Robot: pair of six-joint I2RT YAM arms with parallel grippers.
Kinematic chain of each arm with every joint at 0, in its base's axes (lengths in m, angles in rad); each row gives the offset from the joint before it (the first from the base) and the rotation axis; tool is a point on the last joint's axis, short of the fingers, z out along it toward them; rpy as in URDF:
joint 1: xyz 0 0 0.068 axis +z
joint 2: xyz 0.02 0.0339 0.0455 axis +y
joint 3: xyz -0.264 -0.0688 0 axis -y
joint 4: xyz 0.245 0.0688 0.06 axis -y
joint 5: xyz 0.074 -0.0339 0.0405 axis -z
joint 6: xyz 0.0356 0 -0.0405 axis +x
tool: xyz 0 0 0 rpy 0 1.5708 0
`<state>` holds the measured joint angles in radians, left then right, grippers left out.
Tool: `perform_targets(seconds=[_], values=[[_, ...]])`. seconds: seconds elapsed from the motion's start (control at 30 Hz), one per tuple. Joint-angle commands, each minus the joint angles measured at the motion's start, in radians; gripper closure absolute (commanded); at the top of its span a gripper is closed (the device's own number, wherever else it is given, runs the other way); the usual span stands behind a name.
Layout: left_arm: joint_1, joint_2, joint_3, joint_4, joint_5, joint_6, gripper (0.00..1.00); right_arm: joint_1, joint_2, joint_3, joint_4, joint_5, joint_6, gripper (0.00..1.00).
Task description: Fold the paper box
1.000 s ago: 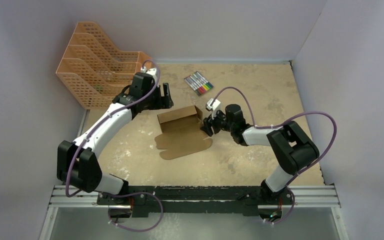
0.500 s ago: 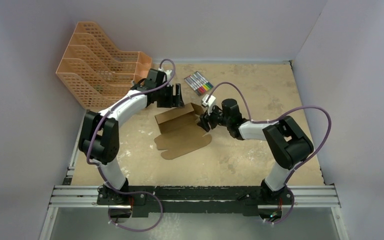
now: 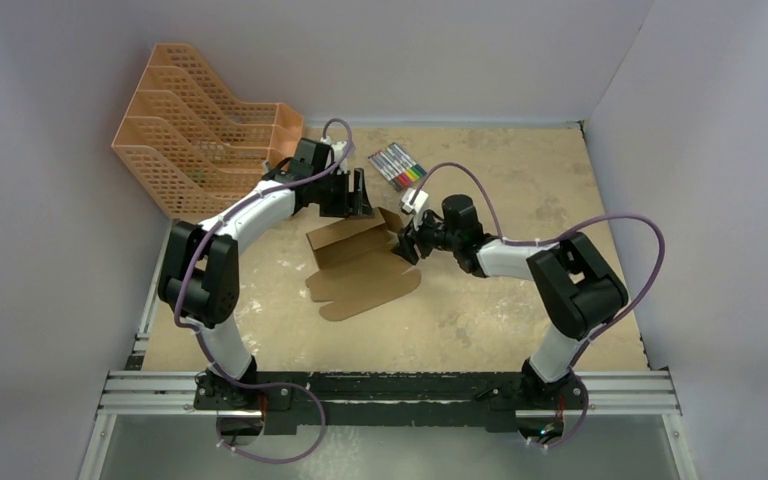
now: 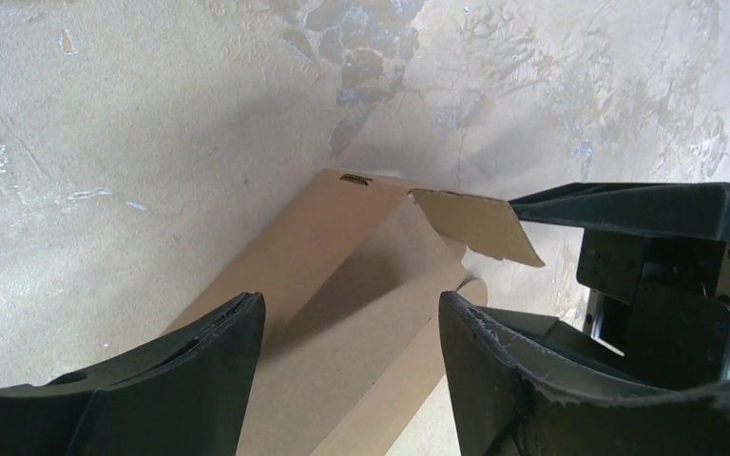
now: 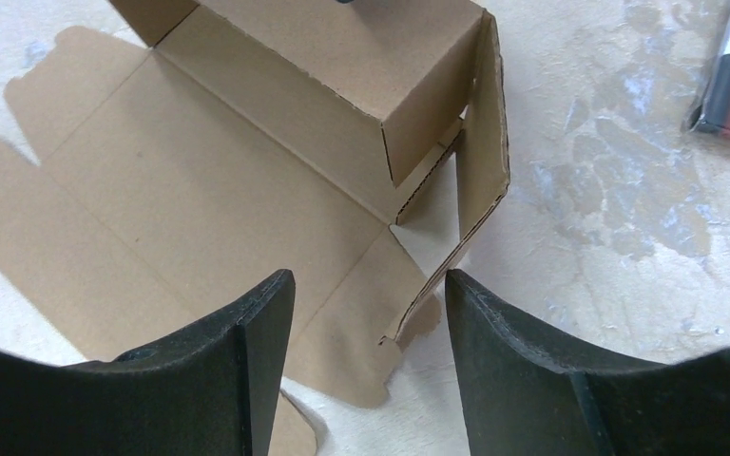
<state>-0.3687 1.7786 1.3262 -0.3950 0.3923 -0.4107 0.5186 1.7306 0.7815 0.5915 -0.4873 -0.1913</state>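
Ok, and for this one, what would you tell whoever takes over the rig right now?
Left gripper: open, at the box's raised far wall, holding nothing.
Right gripper: open, facing the right end flap, holding nothing.
Paper box: between the two grippers, partly folded.
Done: far wall and right end flap stand up.
Left: front panel and tabs lie flat; fold them up and close the box.

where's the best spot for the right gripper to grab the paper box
Grip the upright end flap on the paper box's right end, coming from the right. It stands on edge, thin and free, so the open right gripper can straddle it.
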Motion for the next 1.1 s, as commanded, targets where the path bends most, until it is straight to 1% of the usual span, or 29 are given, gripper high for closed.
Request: perform_targets(seconds=[0.0, 0.1, 0.2, 0.3, 0.37, 0.53, 0.67, 0.73, 0.93, 1.07], values=[[0.004, -0.025, -0.007, 0.032, 0.023, 0.005, 0.33, 0.003, -0.089, -0.004, -0.074, -0.065, 0.004, 0.36], [0.004, -0.034, -0.007, 0.028, 0.018, 0.019, 0.33, -0.03, -0.122, 0.046, -0.221, -0.058, -0.036, 0.32], [0.004, -0.032, -0.008, 0.025, 0.016, 0.023, 0.33, -0.102, -0.15, 0.085, -0.318, -0.109, -0.062, 0.31], [0.004, -0.027, -0.003, 0.019, 0.016, 0.028, 0.33, -0.181, -0.177, 0.103, -0.347, -0.166, -0.07, 0.31], [0.004, -0.028, -0.002, 0.015, 0.02, 0.032, 0.33, -0.222, -0.188, 0.118, -0.359, -0.173, -0.086, 0.31], [0.004, -0.033, 0.002, -0.001, 0.014, 0.042, 0.33, -0.271, -0.146, 0.188, -0.395, -0.163, -0.124, 0.36], [0.004, -0.036, 0.005, -0.016, 0.005, 0.049, 0.33, -0.273, -0.091, 0.228, -0.361, -0.121, -0.156, 0.39], [0.004, -0.036, 0.007, -0.023, 0.001, 0.049, 0.33, -0.259, -0.056, 0.244, -0.348, -0.131, -0.169, 0.4], [0.004, -0.042, -0.006, -0.026, -0.001, 0.055, 0.33, -0.159, 0.038, 0.251, -0.323, -0.148, -0.19, 0.36], [0.004, -0.046, -0.014, -0.035, -0.007, 0.062, 0.33, -0.106, 0.063, 0.211, -0.247, -0.156, -0.149, 0.35]])
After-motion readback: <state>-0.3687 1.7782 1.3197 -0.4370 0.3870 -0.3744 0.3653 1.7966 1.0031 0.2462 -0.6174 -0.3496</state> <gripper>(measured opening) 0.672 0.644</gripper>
